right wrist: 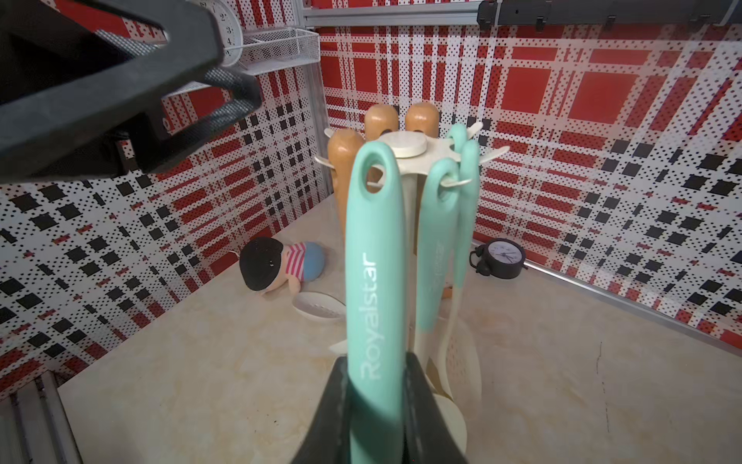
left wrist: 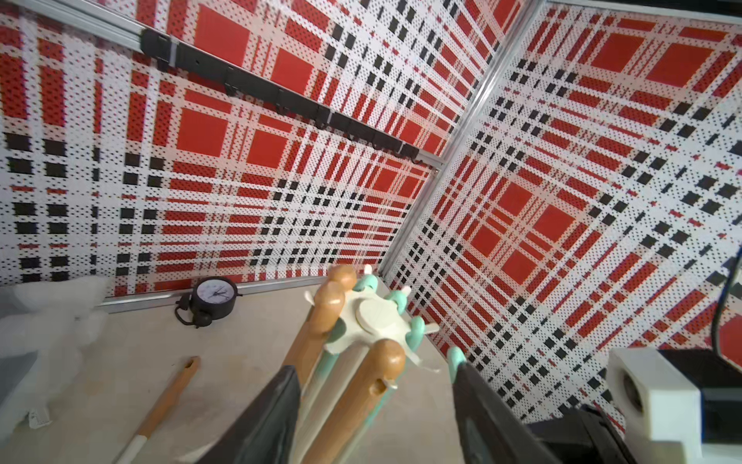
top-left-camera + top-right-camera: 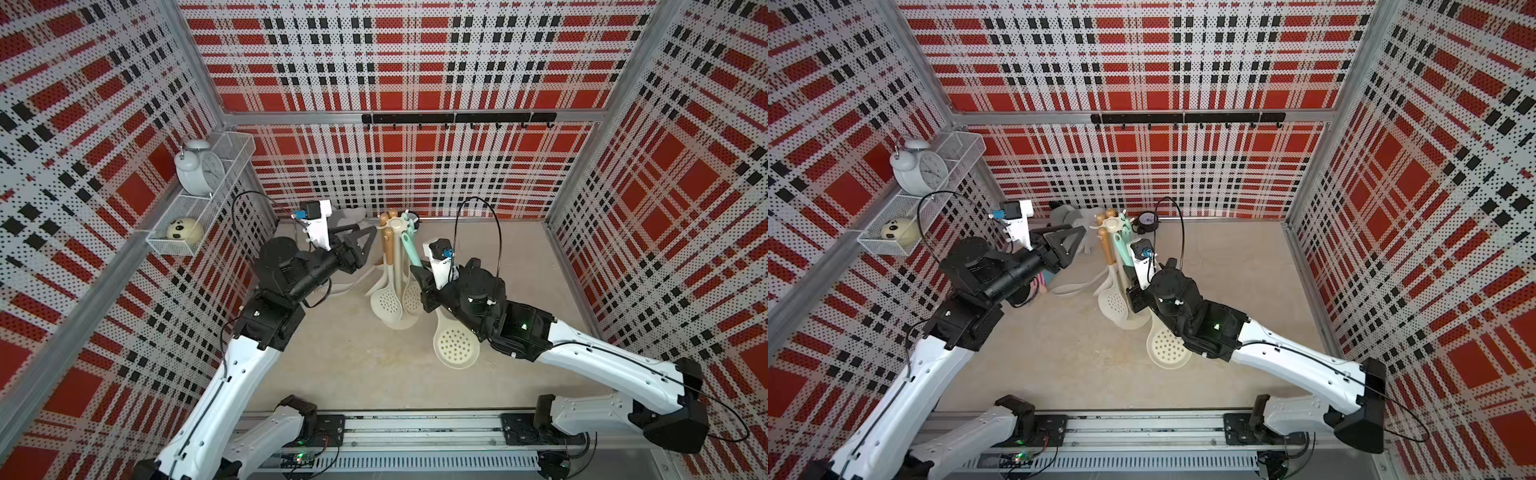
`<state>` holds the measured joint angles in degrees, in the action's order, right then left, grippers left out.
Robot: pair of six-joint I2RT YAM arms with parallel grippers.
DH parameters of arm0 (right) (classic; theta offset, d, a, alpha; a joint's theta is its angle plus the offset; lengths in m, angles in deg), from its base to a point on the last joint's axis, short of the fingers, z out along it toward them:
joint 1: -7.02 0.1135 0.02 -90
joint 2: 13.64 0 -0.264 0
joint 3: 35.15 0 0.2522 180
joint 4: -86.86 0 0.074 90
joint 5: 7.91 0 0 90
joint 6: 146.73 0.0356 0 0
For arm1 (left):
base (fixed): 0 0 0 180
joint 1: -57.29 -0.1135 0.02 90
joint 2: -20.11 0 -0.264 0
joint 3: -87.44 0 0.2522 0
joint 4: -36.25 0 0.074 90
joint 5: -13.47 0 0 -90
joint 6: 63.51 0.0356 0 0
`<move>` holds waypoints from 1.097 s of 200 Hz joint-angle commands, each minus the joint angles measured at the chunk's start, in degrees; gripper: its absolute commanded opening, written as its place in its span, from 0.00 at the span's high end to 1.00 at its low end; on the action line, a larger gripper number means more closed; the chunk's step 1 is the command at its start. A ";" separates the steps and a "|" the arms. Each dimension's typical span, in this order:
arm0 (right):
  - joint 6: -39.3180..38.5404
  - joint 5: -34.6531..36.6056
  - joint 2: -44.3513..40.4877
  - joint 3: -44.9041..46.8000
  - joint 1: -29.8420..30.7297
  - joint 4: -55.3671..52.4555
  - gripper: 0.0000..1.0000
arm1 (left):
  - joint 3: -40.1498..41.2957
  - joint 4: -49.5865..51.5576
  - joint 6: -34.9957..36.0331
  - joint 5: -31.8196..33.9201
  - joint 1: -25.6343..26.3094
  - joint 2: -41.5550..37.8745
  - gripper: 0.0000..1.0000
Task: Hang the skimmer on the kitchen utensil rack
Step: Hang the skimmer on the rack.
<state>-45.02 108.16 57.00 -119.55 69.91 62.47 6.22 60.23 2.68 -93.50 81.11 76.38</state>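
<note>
My right tool (image 1: 375, 397) is pinched tight on the skimmer (image 1: 373, 281), low down on its green handle. The handle stands up almost straight, with its hole at the top end. That hole is right up at the rack (image 1: 405, 144), by one of the short prongs on its top. In the right wrist view I can see a prong tip through the hole. I cannot tell if the hole is on the prong or just in front of it.

In both top views the rack stands in the middle of the frame on the bench (image 3: 353, 353). The skimmer's round head, full of holes, is to the lower right of the rack's foot, partly under my right arm. I cannot tell if the head rests on the bench.

My left tool (image 3: 371, 235) is open wide and holds nothing. In the top views it sits just left of the rack's top, near it but not touching.

Three spoons with brown handles (image 1: 381, 120) hang on the rack, and three more with green handles (image 1: 435, 209). A small black clock (image 1: 502, 257) stands by the back wall, and a doll (image 1: 281, 265) lies on the bench.
</note>
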 commanded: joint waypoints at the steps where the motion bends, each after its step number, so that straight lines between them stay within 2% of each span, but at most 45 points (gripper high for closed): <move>1: 0.19 1.36 0.94 -2.42 0.21 -0.44 1.00 | -1.97 2.62 3.94 4.49 3.35 1.51 0.36; 126: 0.62 3.80 4.93 -4.78 -0.45 -3.49 1.00 | -2.29 2.79 4.12 6.60 4.40 2.04 0.37; 219: 0.84 0.67 9.95 -6.86 -2.51 -3.36 1.00 | -0.25 2.43 3.85 7.66 4.40 -0.32 0.37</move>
<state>-44.80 110.67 65.26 -125.73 68.23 58.84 5.70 63.03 6.00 -87.09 85.32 78.70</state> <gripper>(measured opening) 0.188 0.630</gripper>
